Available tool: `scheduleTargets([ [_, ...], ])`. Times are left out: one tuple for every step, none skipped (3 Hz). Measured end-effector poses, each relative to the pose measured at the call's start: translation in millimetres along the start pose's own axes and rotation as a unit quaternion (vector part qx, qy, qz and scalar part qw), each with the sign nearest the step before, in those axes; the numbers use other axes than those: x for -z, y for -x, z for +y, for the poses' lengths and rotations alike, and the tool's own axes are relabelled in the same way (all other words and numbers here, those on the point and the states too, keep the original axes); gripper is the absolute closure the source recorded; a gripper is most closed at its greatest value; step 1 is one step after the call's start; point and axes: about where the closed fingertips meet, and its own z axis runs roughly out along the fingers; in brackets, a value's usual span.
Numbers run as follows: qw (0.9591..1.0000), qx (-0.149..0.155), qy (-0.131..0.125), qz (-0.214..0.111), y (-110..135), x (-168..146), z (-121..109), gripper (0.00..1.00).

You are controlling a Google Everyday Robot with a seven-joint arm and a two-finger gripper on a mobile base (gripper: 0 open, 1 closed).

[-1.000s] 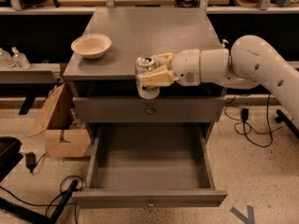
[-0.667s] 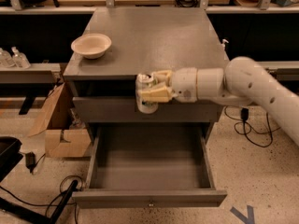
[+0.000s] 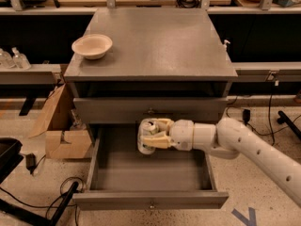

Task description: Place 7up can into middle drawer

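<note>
Lowered from counter-edge height, the 7up can (image 3: 145,148) is now held inside the open middle drawer (image 3: 150,199).
The can is kept upright, its long axis near vertical, at the left tip of the hand (image 3: 151,134), which is reached in from the right and clamped on the can's sides. The can is seen close to the drawer's back, a little left of centre, just under the upper drawer front (image 3: 197,109). Whether its base touches the floor cannot be told. Only a short descent and a release are judged to be needed.
</note>
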Motion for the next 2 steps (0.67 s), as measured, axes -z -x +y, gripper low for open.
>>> scheduleTargets([
  [0.9999, -0.002, 0.001, -0.012, -64, -11, -6, 1.0],
  [0.9999, 0.003, 0.0, -0.013, -112, -26, -24, 1.0],
])
